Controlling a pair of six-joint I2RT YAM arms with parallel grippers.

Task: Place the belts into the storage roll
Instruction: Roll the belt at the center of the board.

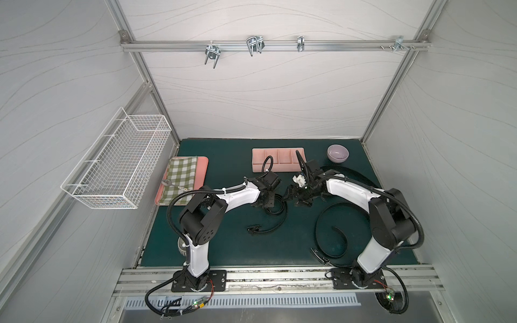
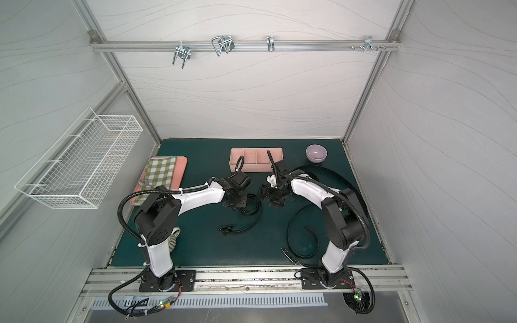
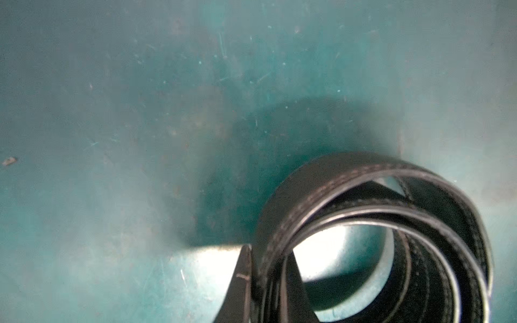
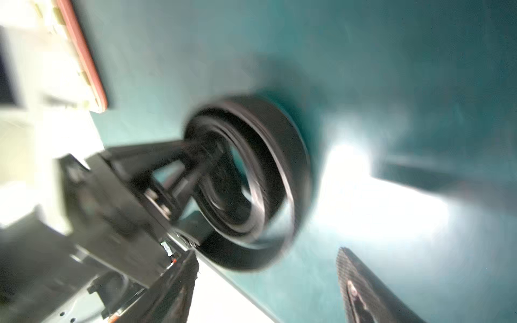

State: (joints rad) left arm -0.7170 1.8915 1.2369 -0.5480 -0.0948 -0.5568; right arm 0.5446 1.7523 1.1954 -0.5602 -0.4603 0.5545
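In both top views the left claw (image 1: 269, 206) pinches a coiled belt (image 1: 284, 216) at the middle of the surface (image 1: 223, 246). The right claw (image 1: 289, 193) is spread just beside it. The storage roll (image 1: 282, 167) sits near the back edge, and two loose belts (image 1: 318, 226) lie toward the right edge.

The left wrist view shows the coil's wall clamped between the fingers (image 3: 240, 279).

The right wrist view, blurred, shows the right claw's fingers (image 4: 361, 285) wide apart, with the coil ahead of them.

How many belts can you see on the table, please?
3 belts: one part-coiled in the left gripper at centre; one looped loose at front right; one curving at back right by the purple bowl, partly hidden under the right arm.
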